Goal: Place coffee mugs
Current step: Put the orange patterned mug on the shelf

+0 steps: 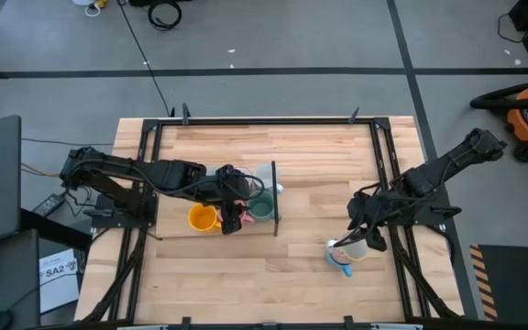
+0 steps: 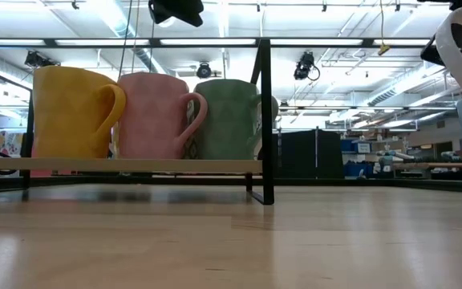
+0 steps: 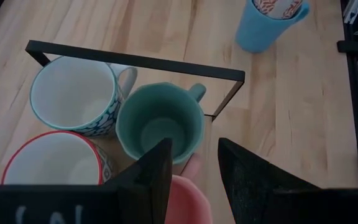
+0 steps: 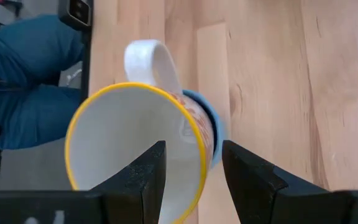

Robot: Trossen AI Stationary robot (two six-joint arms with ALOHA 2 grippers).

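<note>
My right gripper holds a white mug with a yellow rim, one finger inside the wall and the other outside, pinching it. The mug hangs tilted, its white handle pointing away from my fingers. Just past it, partly under it, stands a blue mug on the wooden table; in the right wrist view only a sliver of its blue edge shows behind the held mug. Whether the two mugs touch I cannot tell.

My left gripper hovers over a black-framed rack, fingers parted by a narrow gap and gripping nothing. Directly beneath my fingertips sits a pink mug, its rim just showing between them. Right beyond it stands a teal-green mug, close against the pink one, its handle turned toward the rack's far bar. Beside my left finger is a white mug with a red rim, and past that a white mug with a blue pattern. Off to the other side of the pink mug an orange-yellow mug stands on the shelf. Far beyond the rack's bar, the blue mug with the held mug above it shows well apart.
</note>
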